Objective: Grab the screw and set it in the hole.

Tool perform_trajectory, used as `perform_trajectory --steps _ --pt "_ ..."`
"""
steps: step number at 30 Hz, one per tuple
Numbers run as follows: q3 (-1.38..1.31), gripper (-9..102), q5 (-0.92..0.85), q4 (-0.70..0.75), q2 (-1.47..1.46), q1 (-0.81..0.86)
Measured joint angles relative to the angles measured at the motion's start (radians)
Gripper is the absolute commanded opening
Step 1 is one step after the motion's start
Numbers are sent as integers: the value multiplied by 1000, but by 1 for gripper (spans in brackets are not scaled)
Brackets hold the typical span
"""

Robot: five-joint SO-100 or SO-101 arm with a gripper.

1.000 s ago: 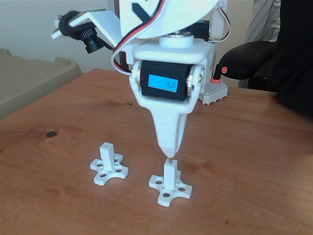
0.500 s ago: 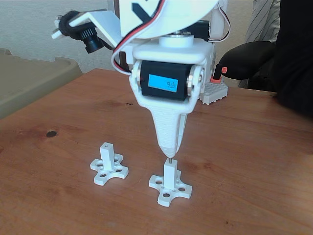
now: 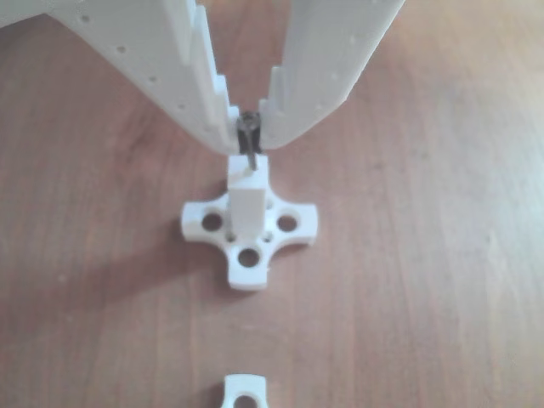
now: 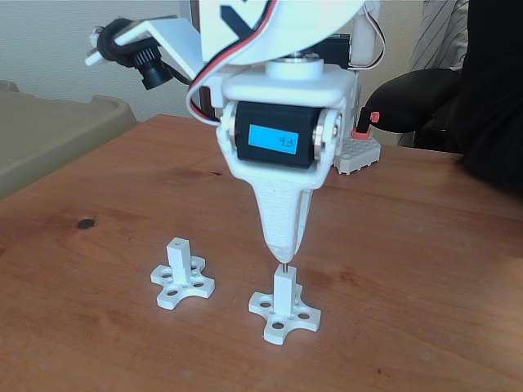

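between gripper [image 3: 248,127] tips — the screw [image 3: 250,146]

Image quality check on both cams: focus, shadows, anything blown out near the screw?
Other view: soft overall, the claw fingers overexposed, so the screw reads as a dark smudge over the post; faint shadow left of the base. Fixed view: sharper, daylight from behind, the screw barely a thin line above the post; dark blob at the right edge underexposed.

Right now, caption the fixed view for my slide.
Gripper holds the screw upright, tip at the white post's top hole.
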Motion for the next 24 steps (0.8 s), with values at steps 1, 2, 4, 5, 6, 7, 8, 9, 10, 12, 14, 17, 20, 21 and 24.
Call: perform_trajectory --steps 1,2,4,5,6,7,8,9,10,12,14,17,20,21,24 --pt "0 -4 0 0 0 0" --pt "0 -4 0 0 0 0" --pt "0 -4 0 0 0 0" --pt "0 -4 0 0 0 0" --pt "0 -4 0 0 0 0" --pt "0 -4 0 0 0 0" --pt "0 -4 0 0 0 0" --pt "0 -4 0 0 0 0" --pt "0 -4 0 0 0 0" --pt "0 -4 0 0 0 0" --pt "3 -4 0 0 0 -3" --pt "3 -4 0 9 0 -6" --pt "3 -4 0 17 0 -6" --pt "3 -4 0 17 0 -6" --pt "6 -4 0 17 0 -6"
